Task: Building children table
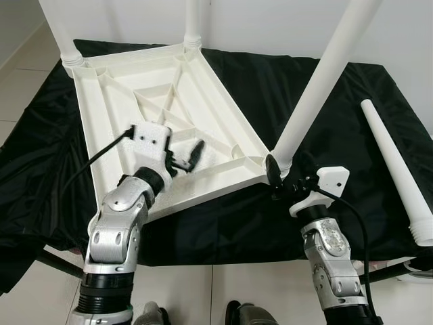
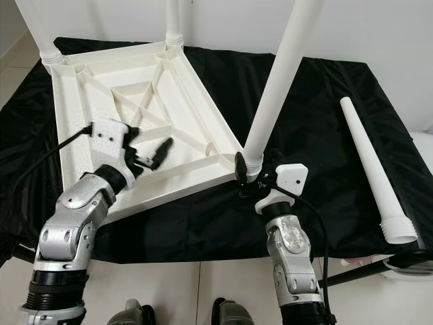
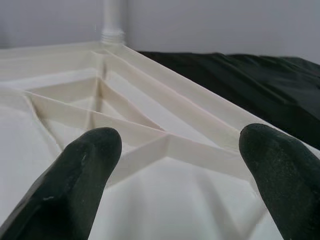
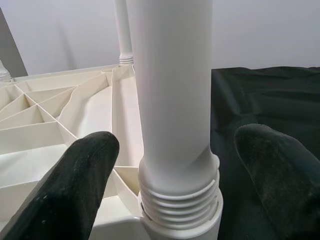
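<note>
A black cloth (image 1: 338, 101) covers the work surface, and on it a white plastic tabletop (image 1: 162, 122) lies upside down, its ribbed underside facing up. Three white legs stand upright in its corner sockets: two at the far corners (image 1: 193, 24) (image 1: 57, 30), and a third, the near leg (image 1: 325, 74), at the corner closest to the robot's right side. A fourth, loose leg (image 1: 396, 169) lies flat on the cloth well to the right, apart from the tabletop, its threaded end toward the robot.

The right gripper (image 1: 284, 177) sits at the base of the near leg, its two black fingers (image 4: 75, 185) spread to either side of the threaded collar; in the right wrist view a gap shows between each finger and the leg, so the fingers are released, not clamped on it.

The left gripper (image 1: 188, 156) hovers over the near part of the tabletop's underside, above the ribs, its fingers (image 3: 75, 185) parted and holding nothing.

Pale floor tiles (image 1: 223, 291) show below the cloth's near edge.
</note>
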`<state>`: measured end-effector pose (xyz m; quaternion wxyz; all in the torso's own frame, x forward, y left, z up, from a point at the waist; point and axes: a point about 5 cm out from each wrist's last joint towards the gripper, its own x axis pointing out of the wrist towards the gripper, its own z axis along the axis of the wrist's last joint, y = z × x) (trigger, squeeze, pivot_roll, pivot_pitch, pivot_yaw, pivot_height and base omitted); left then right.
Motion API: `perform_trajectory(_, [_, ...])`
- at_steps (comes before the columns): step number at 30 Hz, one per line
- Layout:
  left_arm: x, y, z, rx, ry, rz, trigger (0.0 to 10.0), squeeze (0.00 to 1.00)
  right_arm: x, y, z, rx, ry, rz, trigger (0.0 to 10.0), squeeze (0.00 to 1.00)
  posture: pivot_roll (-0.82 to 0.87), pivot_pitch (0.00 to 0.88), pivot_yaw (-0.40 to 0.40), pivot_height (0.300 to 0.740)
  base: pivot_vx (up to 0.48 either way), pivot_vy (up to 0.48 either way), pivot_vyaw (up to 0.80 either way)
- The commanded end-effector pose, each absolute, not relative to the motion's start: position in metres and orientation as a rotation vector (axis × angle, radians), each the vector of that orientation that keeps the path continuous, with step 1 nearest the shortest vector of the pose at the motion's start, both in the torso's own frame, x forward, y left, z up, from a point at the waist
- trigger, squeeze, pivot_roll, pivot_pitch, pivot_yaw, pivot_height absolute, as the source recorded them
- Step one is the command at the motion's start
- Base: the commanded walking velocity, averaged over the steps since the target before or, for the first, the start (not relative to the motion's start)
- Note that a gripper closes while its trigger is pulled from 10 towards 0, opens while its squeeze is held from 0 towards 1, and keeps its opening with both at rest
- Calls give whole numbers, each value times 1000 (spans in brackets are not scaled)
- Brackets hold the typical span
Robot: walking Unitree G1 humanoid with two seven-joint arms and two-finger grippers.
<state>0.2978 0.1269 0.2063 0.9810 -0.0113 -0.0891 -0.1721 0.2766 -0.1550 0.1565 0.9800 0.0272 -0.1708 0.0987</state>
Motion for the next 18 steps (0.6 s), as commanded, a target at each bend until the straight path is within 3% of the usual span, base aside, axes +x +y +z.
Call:
perform_trajectory(1, [295, 128, 207, -19, -199, -325, 10000, 0, 277, -156, 153, 47, -322, 207, 10000, 0, -45, 93, -27, 740, 0, 0, 0])
perform_trajectory(12, [284, 111, 188, 142, -203, -396, 10000, 0, 280, -156, 153, 21, -332, 221, 10000, 0, -46, 77, -33, 740, 0, 0, 0])
perform_trajectory(18, [277, 104, 180, 138, -201, -452, 10000, 0, 281, -156, 153, 18, -331, 225, 10000, 0, -47, 71, -36, 740, 0, 0, 0])
